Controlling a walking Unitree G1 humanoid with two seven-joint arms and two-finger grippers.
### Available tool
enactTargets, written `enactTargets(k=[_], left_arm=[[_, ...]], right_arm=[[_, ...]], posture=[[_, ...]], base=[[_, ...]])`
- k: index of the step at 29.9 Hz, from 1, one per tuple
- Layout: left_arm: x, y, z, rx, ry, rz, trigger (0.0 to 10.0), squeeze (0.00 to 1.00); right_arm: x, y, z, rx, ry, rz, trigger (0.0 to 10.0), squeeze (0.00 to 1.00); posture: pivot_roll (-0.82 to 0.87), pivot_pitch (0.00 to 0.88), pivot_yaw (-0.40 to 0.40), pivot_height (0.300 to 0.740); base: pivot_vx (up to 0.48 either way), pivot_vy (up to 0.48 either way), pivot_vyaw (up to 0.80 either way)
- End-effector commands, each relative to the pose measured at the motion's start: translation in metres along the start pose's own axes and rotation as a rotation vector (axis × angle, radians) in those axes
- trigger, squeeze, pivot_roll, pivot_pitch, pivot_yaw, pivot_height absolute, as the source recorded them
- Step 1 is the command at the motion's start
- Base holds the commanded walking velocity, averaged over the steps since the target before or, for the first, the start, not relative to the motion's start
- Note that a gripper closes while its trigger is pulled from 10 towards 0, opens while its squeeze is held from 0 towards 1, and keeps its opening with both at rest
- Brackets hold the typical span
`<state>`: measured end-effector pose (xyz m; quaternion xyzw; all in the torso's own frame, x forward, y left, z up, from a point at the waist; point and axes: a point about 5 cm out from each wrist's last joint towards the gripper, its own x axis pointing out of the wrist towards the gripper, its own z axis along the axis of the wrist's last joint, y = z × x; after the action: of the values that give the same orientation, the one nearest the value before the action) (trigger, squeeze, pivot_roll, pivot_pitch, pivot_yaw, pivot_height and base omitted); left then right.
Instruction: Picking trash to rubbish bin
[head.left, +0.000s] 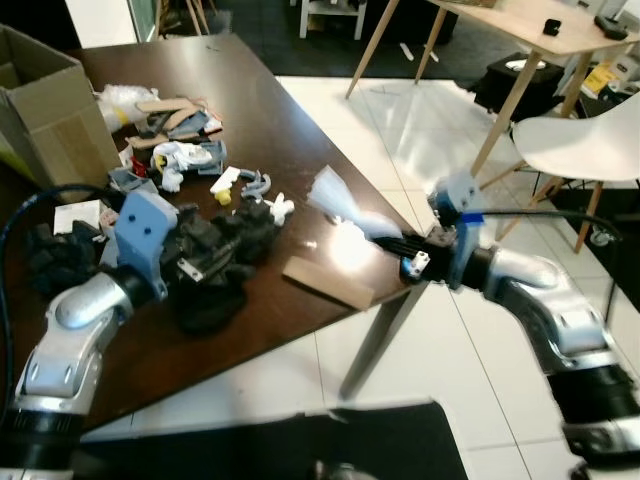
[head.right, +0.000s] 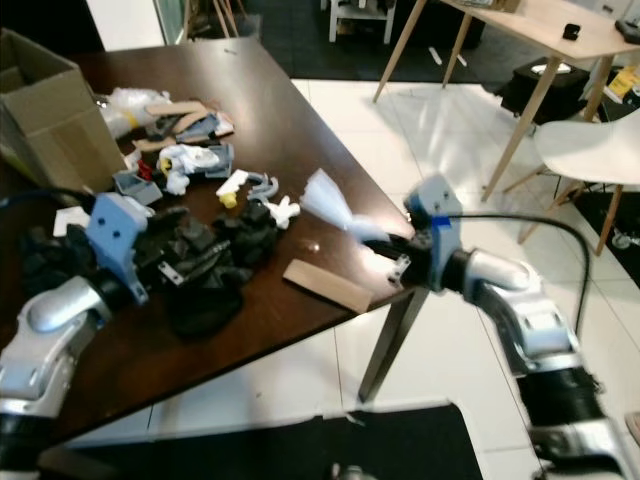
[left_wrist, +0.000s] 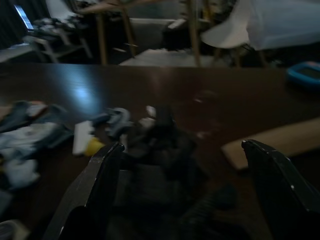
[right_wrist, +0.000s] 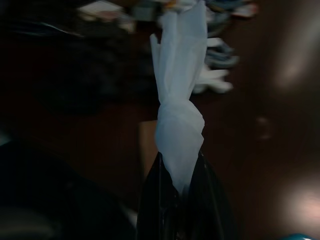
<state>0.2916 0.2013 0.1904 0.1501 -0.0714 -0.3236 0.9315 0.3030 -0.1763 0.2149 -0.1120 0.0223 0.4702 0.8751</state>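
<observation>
Over the table edge, right tool (head.left: 392, 237) clenched on white plastic wrapper (head.left: 335, 199); left tool (left_wrist: 182, 190) released over black clutter (head.left: 215, 262)

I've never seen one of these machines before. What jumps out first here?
The right tool pinches a pale twisted plastic wrapper over the near corner of the dark wooden table. Left of it lies a heap of scattered trash beside a cardboard box, with the left tool open over black crumpled scraps.

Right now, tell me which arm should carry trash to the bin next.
Right. The right hand is already shut on a white plastic scrap at the table edge; the left hand hangs open over black scraps.
</observation>
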Motion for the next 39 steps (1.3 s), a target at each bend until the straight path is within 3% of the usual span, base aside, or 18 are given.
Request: enactTargets(k=[1,6,13,14,19,25,29,39], left_arm=[[-0.001,-0.006,-0.003,0.015,0.029,-0.038,10.0,0.0],[0.0,-0.005,-0.003,0.024,0.029,-0.038,10.0,0.0],[0.007,-0.006,-0.003,0.035,0.021,-0.036,10.0,0.0],[0.01,-0.005,-0.001,0.044,0.011,-0.027,10.0,0.0],[0.013,-0.003,0.001,0.058,-0.002,-0.007,10.0,0.0],[0.015,-0.004,0.002,0.061,-0.002,-0.014,10.0,0.0],[0.015,-0.008,-0.006,0.057,0.049,-0.04,10.0,0.0],[0.017,-0.005,-0.014,0.062,0.095,-0.001,10.0,0.0]], right_arm=[[-0.005,0.012,0.004,-0.001,0.002,0.103,10.0,0.0],[-0.009,0.031,0.009,0.002,0.006,0.229,10.0,0.0],[-0.01,0.035,0.006,0.006,0.044,0.244,10.0,0.0],[-0.013,0.036,-0.001,0.019,0.104,0.248,10.0,0.0],[-0.017,0.04,-0.014,0.039,0.196,0.256,10.0,0.0],[-0.017,0.043,-0.014,0.049,0.197,0.256,10.0,0.0],[-0.017,0.043,-0.013,0.048,0.197,0.248,10.0,0.0],[-0.015,0.043,-0.011,0.047,0.184,0.234,10.0,0.0]], posture=[[0.02,0.16,-0.066,0.74],[0.01,0.163,-0.067,0.74],[0.01,0.165,-0.068,0.74],[0.0,0.166,-0.069,0.74],[0.0,0.168,-0.071,0.74],[-0.01,0.174,-0.07,0.74],[-0.01,0.175,-0.069,0.74],[-0.01,0.178,-0.07,0.74]], base=[[0.0,0.0,0.0],[0.0,0.0,0.0],[0.0,0.0,0.0],[0.0,0.0,0.0],[0.0,0.0,0.0],[0.0,0.0,0.0],[0.0,0.0,0.0],[0.0,0.0,0.0]])
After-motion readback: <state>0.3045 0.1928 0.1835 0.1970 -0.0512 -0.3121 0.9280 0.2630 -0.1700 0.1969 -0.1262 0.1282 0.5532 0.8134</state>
